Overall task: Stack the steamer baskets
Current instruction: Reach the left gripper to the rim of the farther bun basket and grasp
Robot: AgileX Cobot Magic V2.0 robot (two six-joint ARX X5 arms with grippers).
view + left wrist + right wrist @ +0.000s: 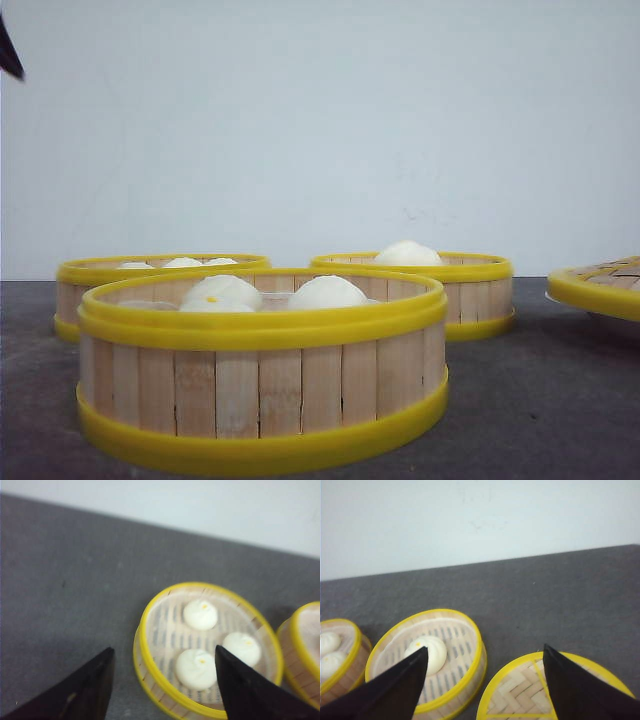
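Note:
Three steamer baskets with pale slat walls and yellow rims stand on the dark table. The nearest basket [262,390] holds three white buns. The back left basket [120,272] holds three buns, and my left gripper [164,649] hangs open above its near rim [150,665], touching nothing. The back right basket [460,285] holds one bun [432,652]. My right gripper [485,647] is open above the gap between that basket [465,680] and the woven lid [520,690], with nothing between its fingers.
The flat yellow-rimmed woven lid [600,285] lies at the table's right. A pale wall stands behind the table. Bare grey table [65,580] stretches beyond the left basket. A dark piece of an arm [8,50] shows at the front view's top left.

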